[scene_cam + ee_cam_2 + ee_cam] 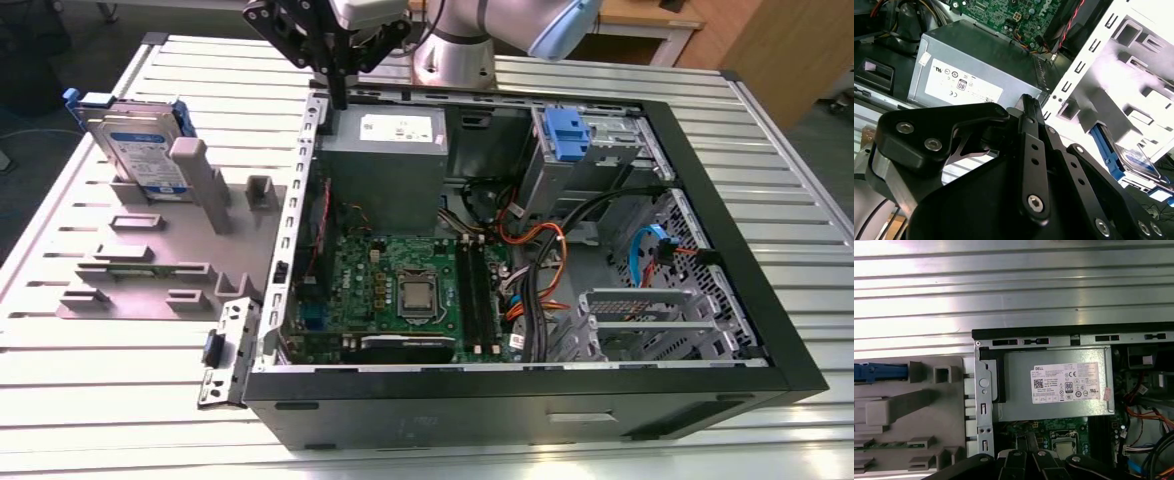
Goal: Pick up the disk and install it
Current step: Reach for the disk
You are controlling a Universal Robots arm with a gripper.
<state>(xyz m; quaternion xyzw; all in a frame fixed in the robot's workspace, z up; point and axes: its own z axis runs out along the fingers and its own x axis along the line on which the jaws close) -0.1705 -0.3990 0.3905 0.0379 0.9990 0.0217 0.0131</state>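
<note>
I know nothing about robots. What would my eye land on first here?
First, the opened computer case lying on the slatted table, its green circuit board laid bare. Above the case's far edge hangs the robot's black hand, shut and empty, close to the grey metal box with a white sticker. At the exterior view's left, the disk stands upright in a grey holder.
</note>
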